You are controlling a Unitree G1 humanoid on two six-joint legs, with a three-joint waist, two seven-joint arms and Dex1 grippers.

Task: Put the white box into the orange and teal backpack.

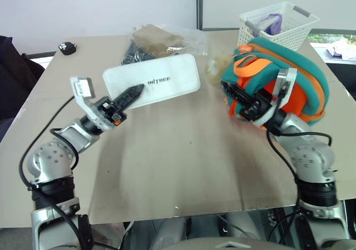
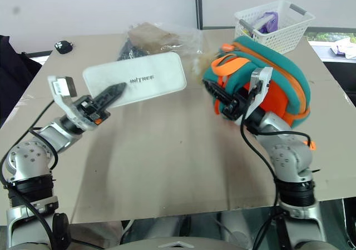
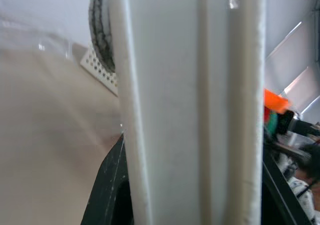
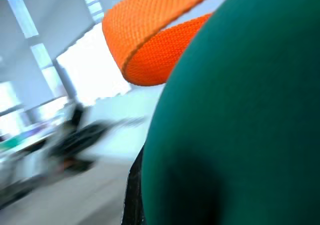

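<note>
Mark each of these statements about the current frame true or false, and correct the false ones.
1. The left tool holds the white box lifted off the table. True.
2. The white box is already inside the orange and teal backpack. False: it is held apart from the backpack, out in the open.
3. The right tool is shut on the backpack's teal edge. True.
4. The white lattice basket stands at the table's near edge. False: it stands at the far edge, behind the backpack.
5. A clear plastic bag lies beyond the white box. True.
</note>
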